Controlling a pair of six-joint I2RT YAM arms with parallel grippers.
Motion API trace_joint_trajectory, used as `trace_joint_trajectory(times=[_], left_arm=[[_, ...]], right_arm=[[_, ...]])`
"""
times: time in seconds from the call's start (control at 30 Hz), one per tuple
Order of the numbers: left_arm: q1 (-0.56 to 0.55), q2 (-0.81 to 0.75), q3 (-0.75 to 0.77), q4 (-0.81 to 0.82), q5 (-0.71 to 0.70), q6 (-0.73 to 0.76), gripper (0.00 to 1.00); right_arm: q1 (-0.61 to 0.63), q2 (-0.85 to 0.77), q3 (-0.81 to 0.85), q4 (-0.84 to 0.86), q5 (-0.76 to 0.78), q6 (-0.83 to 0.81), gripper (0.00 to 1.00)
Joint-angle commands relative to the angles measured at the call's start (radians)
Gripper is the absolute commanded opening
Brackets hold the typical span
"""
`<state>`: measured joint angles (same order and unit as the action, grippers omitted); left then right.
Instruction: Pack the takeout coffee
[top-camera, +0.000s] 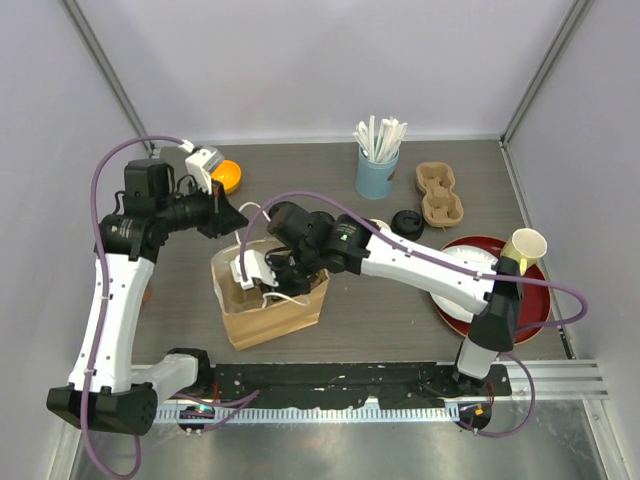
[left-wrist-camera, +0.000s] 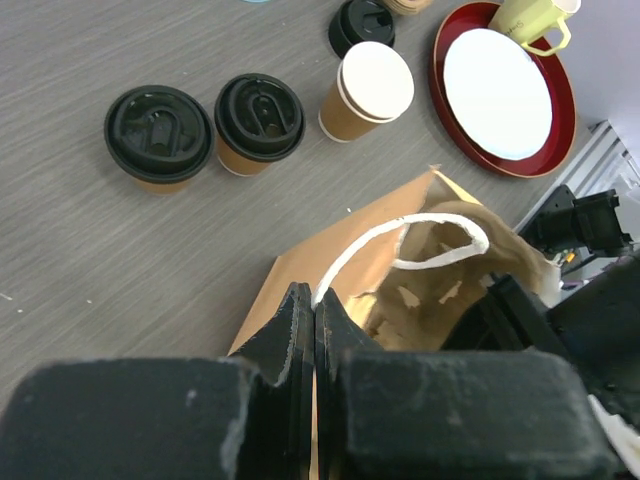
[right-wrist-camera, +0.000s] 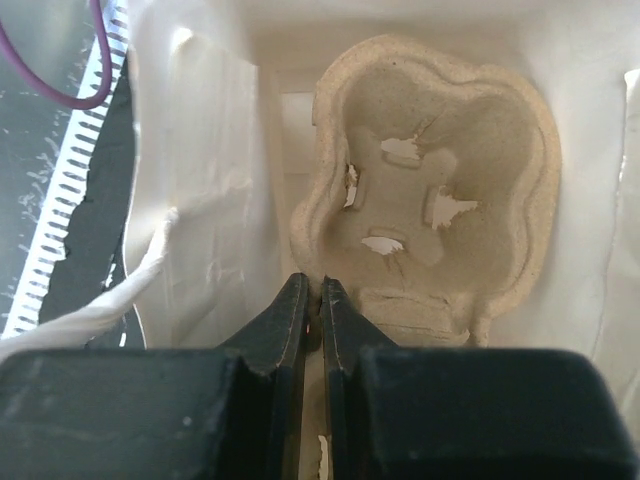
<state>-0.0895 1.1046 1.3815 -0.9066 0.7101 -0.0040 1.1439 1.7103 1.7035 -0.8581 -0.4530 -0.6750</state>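
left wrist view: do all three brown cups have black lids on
No, the left cup and middle cup are capped in black, but the right cup shows a white top.

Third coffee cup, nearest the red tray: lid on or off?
Off. The cup shows its open white top, and a loose black lid lies on the table beside it.

Two lidded kraft cups upright together, third cup unlidded — black lid beside
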Motion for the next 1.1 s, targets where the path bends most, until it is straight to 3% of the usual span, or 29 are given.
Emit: trace_joint_trajectory(times=[0.0, 0.27, 0.57, 0.97, 1.0, 1.07], left_arm=[[0.005, -0.048, -0.044, 0.075, 0.066, -0.057, 0.0], [0.0, -0.057, -0.078, 0.118, 0.095, -0.119, 0.0], [0.0, -0.074, -0.067, 0.086, 0.077, -0.12, 0.0], [0.002, -0.072, -0.056, 0.083, 0.077, -0.113, 0.0], [0.001, -0.072, -0.058, 0.081, 0.075, -0.107, 0.0], [0.001, -0.071, -0.055, 0.08, 0.074, -0.105, 0.0]], right_arm=[[0.017, 0.077, 0.079, -0.036, 0.014, -0.086, 0.01], [0.068, 0.155, 0.163, -0.052, 0.007, -0.1, 0.01], [0.07, 0.098, -0.057, 0.025, 0.04, -0.084, 0.01], [0.065, 0.153, -0.082, 0.051, 0.016, -0.029, 0.01], [0.065, 0.15, -0.081, 0.05, 0.025, -0.028, 0.02], [0.065, 0.149, -0.058, 0.05, 0.042, -0.021, 0.15]])
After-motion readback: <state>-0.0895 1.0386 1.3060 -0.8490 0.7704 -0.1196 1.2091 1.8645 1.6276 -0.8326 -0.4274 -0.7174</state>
